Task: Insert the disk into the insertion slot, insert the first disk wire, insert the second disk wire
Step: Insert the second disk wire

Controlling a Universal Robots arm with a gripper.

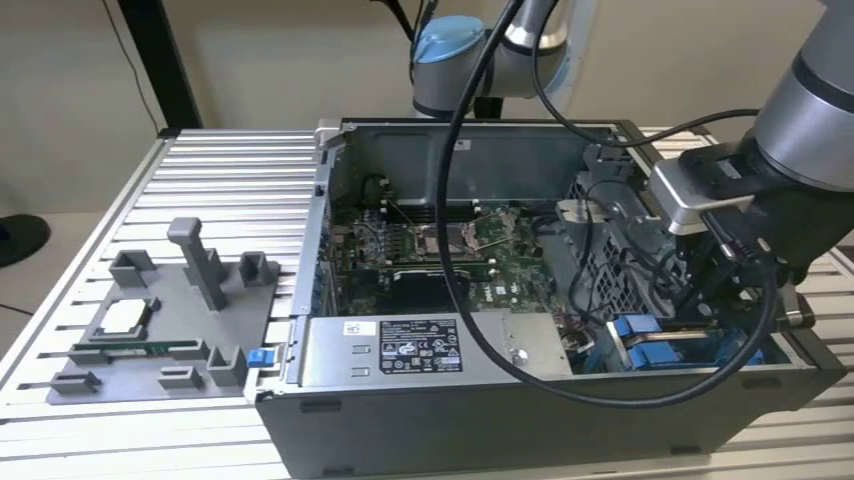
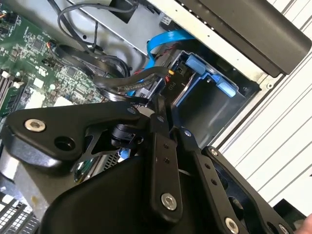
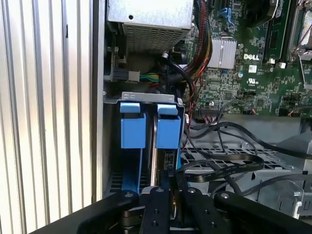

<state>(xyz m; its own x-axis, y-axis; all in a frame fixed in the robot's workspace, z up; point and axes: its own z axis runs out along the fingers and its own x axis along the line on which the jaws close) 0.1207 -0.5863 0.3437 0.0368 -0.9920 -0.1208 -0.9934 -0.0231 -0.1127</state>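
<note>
The disk sits edge-on in its blue caddy (image 3: 168, 126) inside the insertion slot (image 3: 146, 97) at the case's front corner, beside another blue caddy (image 3: 132, 124). In the exterior view the blue caddies (image 1: 638, 330) show at the case's lower right, under the arm. My gripper (image 3: 170, 187) hovers right at the disk's rear edge, its fingers (image 2: 158, 146) closed together on the plug of a flat black disk wire (image 3: 222, 170). In the second wrist view the gripper (image 2: 158, 109) holds that plug against the disk's connector end (image 2: 176, 84). A blue wire (image 2: 165, 39) runs nearby.
The open computer case (image 1: 534, 400) lies on a slatted metal table (image 1: 214, 180). The grey power-supply box (image 1: 400, 345), motherboard (image 1: 454, 250) and loose black cables (image 2: 83, 29) crowd the gripper. A grey fixture tray (image 1: 160, 330) sits at the exterior view's left.
</note>
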